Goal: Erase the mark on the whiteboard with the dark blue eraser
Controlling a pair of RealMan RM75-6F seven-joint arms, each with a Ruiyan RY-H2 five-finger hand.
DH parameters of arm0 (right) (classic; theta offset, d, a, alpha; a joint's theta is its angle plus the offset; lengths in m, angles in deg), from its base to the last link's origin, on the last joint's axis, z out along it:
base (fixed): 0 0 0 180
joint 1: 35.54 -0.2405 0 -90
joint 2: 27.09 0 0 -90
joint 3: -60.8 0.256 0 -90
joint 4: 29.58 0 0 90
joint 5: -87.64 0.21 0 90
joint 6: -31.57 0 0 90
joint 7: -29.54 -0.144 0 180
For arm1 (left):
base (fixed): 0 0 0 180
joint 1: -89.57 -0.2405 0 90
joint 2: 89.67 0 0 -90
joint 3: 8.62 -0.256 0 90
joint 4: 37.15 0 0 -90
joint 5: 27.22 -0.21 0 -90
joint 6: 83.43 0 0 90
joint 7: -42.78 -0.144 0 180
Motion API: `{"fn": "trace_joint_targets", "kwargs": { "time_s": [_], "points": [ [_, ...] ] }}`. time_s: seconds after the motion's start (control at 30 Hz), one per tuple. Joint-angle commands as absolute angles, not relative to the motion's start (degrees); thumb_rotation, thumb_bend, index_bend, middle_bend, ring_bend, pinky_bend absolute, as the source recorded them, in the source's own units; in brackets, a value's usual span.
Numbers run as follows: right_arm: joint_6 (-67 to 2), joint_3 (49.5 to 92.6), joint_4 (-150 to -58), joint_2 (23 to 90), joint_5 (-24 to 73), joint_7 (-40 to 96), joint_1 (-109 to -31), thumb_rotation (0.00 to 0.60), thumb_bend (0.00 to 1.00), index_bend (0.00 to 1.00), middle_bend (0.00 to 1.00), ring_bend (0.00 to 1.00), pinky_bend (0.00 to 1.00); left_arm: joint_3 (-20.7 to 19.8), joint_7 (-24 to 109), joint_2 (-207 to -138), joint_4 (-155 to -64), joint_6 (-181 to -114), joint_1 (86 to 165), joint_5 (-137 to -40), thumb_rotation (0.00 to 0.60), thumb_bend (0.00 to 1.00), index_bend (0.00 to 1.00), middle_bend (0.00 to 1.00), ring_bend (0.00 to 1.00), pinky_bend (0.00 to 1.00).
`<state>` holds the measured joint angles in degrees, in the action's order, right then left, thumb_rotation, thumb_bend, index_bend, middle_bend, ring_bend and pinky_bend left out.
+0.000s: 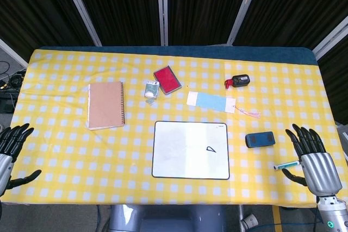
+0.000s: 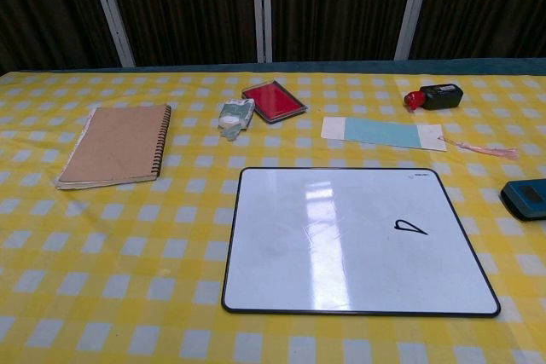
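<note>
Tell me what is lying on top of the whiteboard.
Nothing lies on the whiteboard; only a small black mark is drawn on it. The checked cloth directly beneath it is covered, so unseen.

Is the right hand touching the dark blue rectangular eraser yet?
Apart. The head view shows yellow checked cloth between the right hand and the dark blue rectangular eraser, with its fingers spread and short of it. The chest view does not show the hand.

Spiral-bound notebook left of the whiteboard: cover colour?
Plain kraft brown cover on the spiral-bound notebook, black wire binding along its right edge. Clearest in the chest view.
</note>
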<state>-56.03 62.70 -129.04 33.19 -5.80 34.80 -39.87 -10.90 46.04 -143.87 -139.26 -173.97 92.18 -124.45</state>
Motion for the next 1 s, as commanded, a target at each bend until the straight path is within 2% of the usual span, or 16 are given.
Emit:
{"fn": "trace_joint_targets", "kwargs": {
  "time_s": [0.03, 0.13, 0.27, 0.43, 0.5, 0.57, 0.67, 0.73, 1.0],
  "points": [
    [-55.99, 62.72, -128.96, 33.24, -5.79, 34.98, -39.88, 0.6, 0.0, 0.02, 0.0, 0.0, 0.0, -10.8, 45.95, -143.91, -139.18, -173.85, 92.29, -124.41, 0.6, 0.0, 0.0, 0.0, 0.0, 0.0],
    [-54.82, 62.59, -128.59, 33.57, -5.25, 35.43, -40.24, 0.6, 0.0, 0.02, 0.0, 0.0, 0.0, -10.54, 45.72, -144.05, -139.03, -173.53, 92.49, -123.99, 0.6, 0.0, 0.0, 0.0, 0.0, 0.0],
    [-49.45, 62.85, -128.01, 33.64, -3.65, 32.91, -42.98, 0.6, 0.0, 0.02, 0.0, 0.0, 0.0, -10.11, 45.13, -144.23, -139.13, -172.64, 93.0, -123.2, 0.6, 0.0, 0.0, 0.0, 0.0, 0.0],
    [-37.84, 65.07, -122.77, 36.19, -0.48, 31.51, -50.57, 0.6, 0.0, 0.07, 0.01, 0.0, 0.0, -9.17, 43.22, -145.24, -139.13, -170.04, 94.31, -120.88, 0.6, 0.0, 0.0, 0.0, 0.0, 0.0],
    [-32.65, 65.66, -119.28, 38.04, 0.64, 31.83, -53.96, 0.6, 0.0, 0.1, 0.05, 0.0, 0.01, -8.68, 41.63, -145.86, -139.01, -169.42, 94.64, -119.83, 0.6, 0.0, 0.0, 0.0, 0.0, 0.0],
    [-29.56, 65.94, -115.77, 40.13, 1.21, 32.34, -56.2, 0.6, 0.0, 0.14, 0.11, 0.01, 0.07, -8.41, 40.9, -146.21, -139.16, -168.78, 94.91, -118.96, 0.6, 0.0, 0.0, 0.0, 0.0, 0.0],
    [-25.09, 66.06, -110.07, 43.98, 2.12, 31.37, -59.38, 0.6, 0.0, 0.18, 0.21, 0.08, 0.18, -8.1, 40.15, -146.55, -139.25, -168.04, 95.07, -117.45, 0.6, 0.0, 0.0, 0.0, 0.0, 0.0],
    [-24.13, 65.95, -107.6, 45.66, 1.93, 30.96, -60.49, 0.6, 0.0, 0.19, 0.24, 0.11, 0.2, -7.91, 39.7, -146.71, -139.33, -167.75, 95.17, -116.75, 0.6, 0.0, 0.0, 0.0, 0.0, 0.0],
    [-21.63, 64.95, -102.43, 48.43, 1.33, 30.53, -63.16, 0.6, 0.0, 0.24, 0.26, 0.13, 0.23, -7.36, 37.9, -147.61, -139.01, -166.25, 95.76, -114.44, 0.6, 0.0, 0.0, 0.0, 0.0, 0.0]
  ]
}}
